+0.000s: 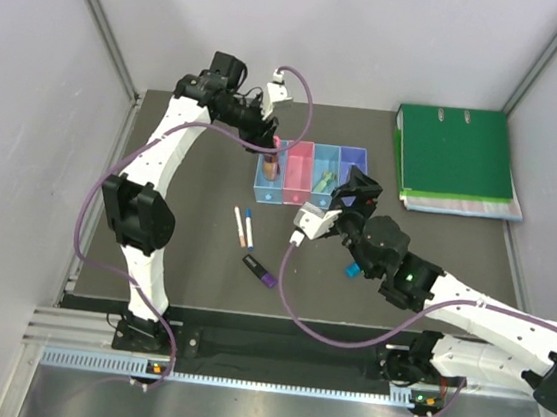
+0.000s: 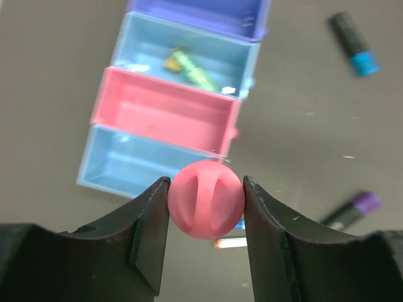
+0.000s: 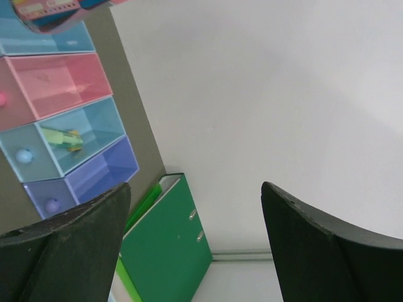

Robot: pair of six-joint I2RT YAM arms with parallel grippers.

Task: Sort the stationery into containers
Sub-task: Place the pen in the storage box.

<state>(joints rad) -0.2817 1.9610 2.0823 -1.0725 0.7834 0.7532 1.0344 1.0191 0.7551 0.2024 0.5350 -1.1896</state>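
Within left gripper (image 2: 206,184), pink-topped bottle (image 2: 206,202) shows end-on.

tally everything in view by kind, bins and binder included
bins: 4
black markers: 2
white pens: 2
green marker: 1
pink-topped bottle: 1
binder: 1
total: 11
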